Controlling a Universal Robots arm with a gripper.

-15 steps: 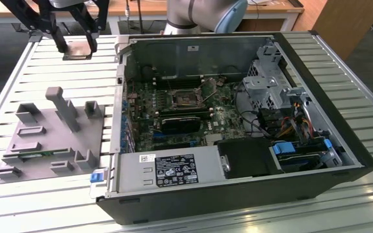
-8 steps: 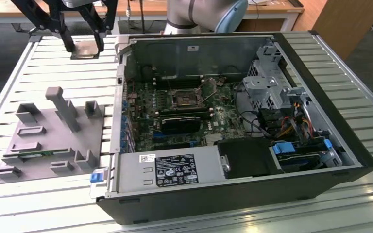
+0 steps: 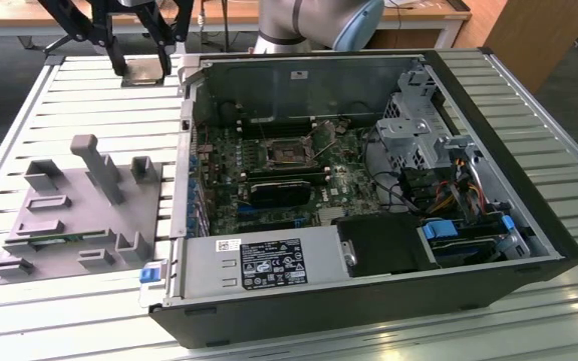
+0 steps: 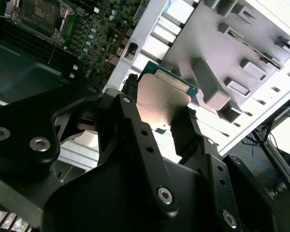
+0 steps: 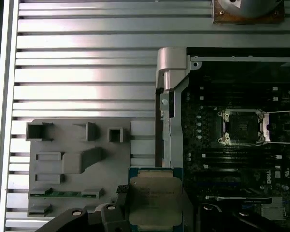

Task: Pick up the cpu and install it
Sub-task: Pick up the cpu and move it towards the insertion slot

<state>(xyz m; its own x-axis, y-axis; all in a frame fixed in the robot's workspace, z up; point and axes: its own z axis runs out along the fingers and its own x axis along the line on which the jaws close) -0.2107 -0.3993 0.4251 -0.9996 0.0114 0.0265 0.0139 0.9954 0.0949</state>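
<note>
Slatted silver metal table (image 3: 78, 98). Open black desktop case (image 3: 369, 316) lying on it, grey plastic parts jig (image 3: 78, 210) beside. Black two-finger gripper (image 4: 157, 116) clamped tight on flat square silver-topped cpu (image 4: 159, 96), hovering over table just outside case.

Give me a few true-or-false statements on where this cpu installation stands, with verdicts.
1. The gripper holds the cpu. True.
2. The cpu sits in the motherboard socket. False: the socket is empty, and the cpu is in the gripper.
3. A green memory stick lies in the grey fixture. True.
4. The computer case is closed. False: its side is open and the motherboard shows.
</note>
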